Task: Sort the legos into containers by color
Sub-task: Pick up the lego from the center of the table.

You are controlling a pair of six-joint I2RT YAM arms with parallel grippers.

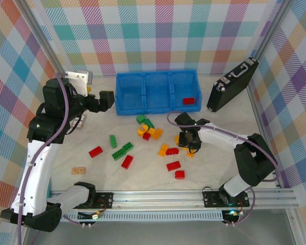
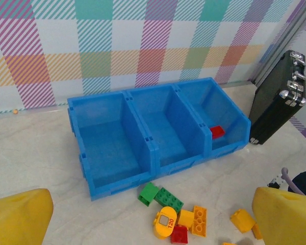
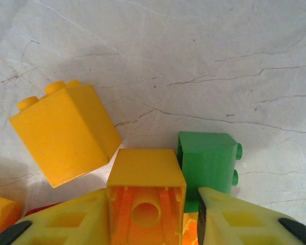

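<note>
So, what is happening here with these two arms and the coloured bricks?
Two arms are sorting small studded plastic bricks by colour into a bright blue three-compartment plastic tray. One red brick lies in its right compartment. The right gripper is down among the loose bricks, fingers either side of an orange-yellow brick; whether it grips is unclear. The left gripper hangs open by the tray's left end.

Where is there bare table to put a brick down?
Free: between the black case and the right arm; the near-edge strip from the wooden tile to the nearest red brick. Crowded: the brick pile before the blue tray, and around the right gripper.
</note>
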